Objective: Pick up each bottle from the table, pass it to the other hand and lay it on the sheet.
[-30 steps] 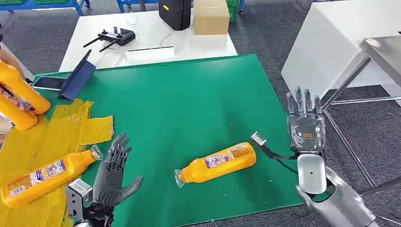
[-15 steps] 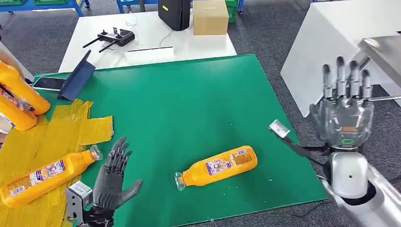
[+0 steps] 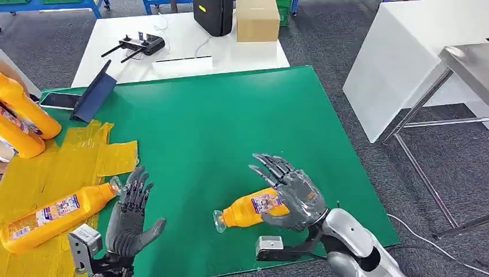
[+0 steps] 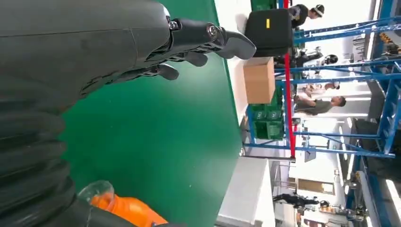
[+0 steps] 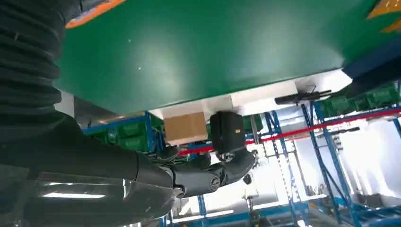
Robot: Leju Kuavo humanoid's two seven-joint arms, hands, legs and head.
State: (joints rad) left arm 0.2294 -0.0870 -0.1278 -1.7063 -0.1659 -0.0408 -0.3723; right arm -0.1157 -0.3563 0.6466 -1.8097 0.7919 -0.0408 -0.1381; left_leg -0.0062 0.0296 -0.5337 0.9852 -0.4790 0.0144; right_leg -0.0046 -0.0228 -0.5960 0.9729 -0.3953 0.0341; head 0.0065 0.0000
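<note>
I had the right robot hand (image 3: 288, 193) over the bottle (image 3: 254, 209), fingers spread and curled above its base end, not yet gripping it. The bottle lay on the green surface (image 3: 230, 121), its long axis running across me, cap toward the left robot hand (image 3: 130, 222), which waited open beside the yellow sheet (image 3: 63, 161).

Glossy orange plastic bottle (image 3: 254, 209) lies on the matt green table mat (image 3: 230, 127) beside a crinkled, shiny yellow plastic sheet (image 3: 57, 167).
</note>
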